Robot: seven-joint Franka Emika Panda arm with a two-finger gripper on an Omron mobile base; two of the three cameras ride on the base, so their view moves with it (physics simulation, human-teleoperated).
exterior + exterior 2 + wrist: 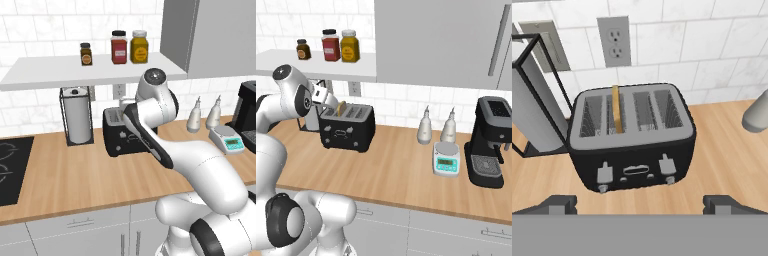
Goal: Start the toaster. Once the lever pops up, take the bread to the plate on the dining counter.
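Observation:
The black four-slot toaster [630, 142] stands on the wood worktop against the tiled wall, also in the right base view [348, 128] and half behind my arm in the left base view [116, 133]. A thin tan slice of bread [616, 108] stands upright in its second slot from the left, with its top poking out [341, 107]. Two grey levers sit on the toaster's front. My gripper [641, 204] is open, hovering above and in front of the toaster with nothing between its fingertips [560, 204]. The plate and the dining counter are out of view.
A paper towel holder [77, 116] stands just left of the toaster. To the right are two pale bottles [425, 128], a small scale [446, 159] and a black coffee machine [489, 143]. A shelf with jars [119, 47] hangs overhead. A cooktop [11, 170] lies far left.

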